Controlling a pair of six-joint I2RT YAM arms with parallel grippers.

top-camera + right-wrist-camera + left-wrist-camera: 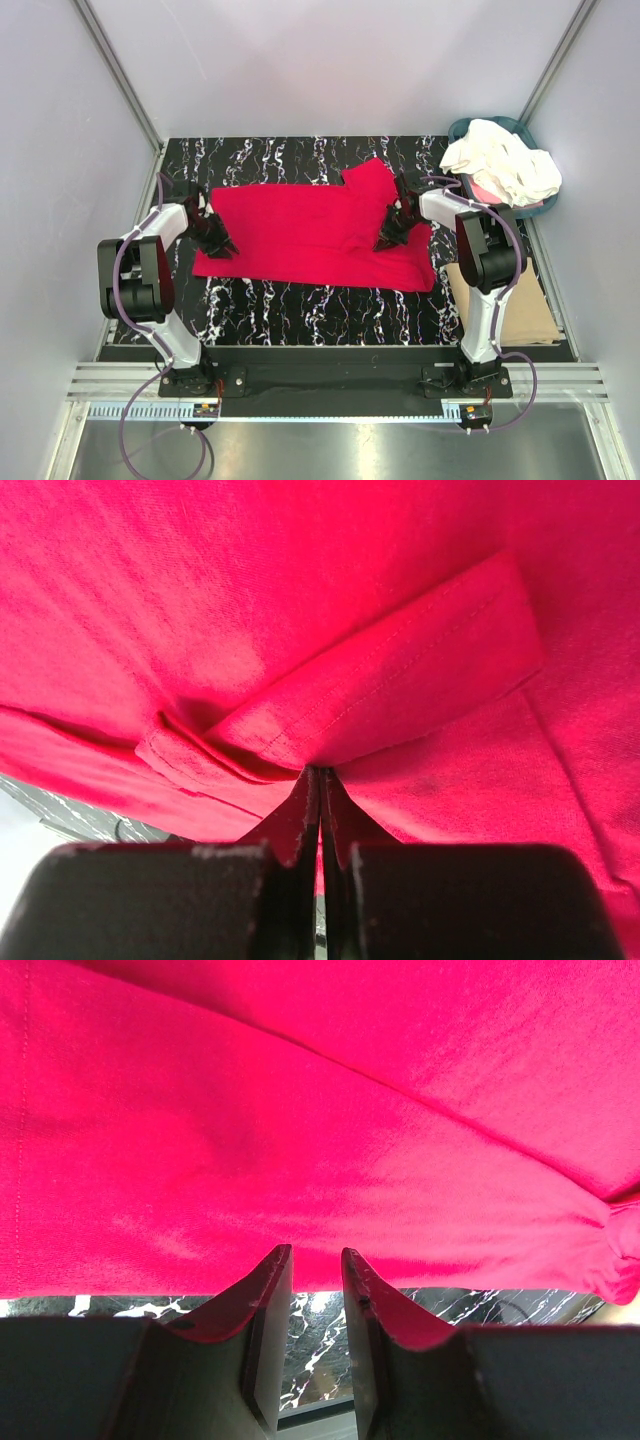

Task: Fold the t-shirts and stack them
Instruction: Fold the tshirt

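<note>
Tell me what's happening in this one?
Two robot arms are working on the red t-shirt spread across the table. The right gripper is shut, pinching a fold of cloth near the shirt's right side. The left gripper sits at its left edge with jaws slightly apart. The cream-white t-shirts are heaped in the teal basket, unfolded.

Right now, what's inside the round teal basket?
Crumpled cream-white t-shirts heap above the basket rim. A bit of pink cloth peeks out beneath them. The heap hides the bottom and anything else inside.
</note>
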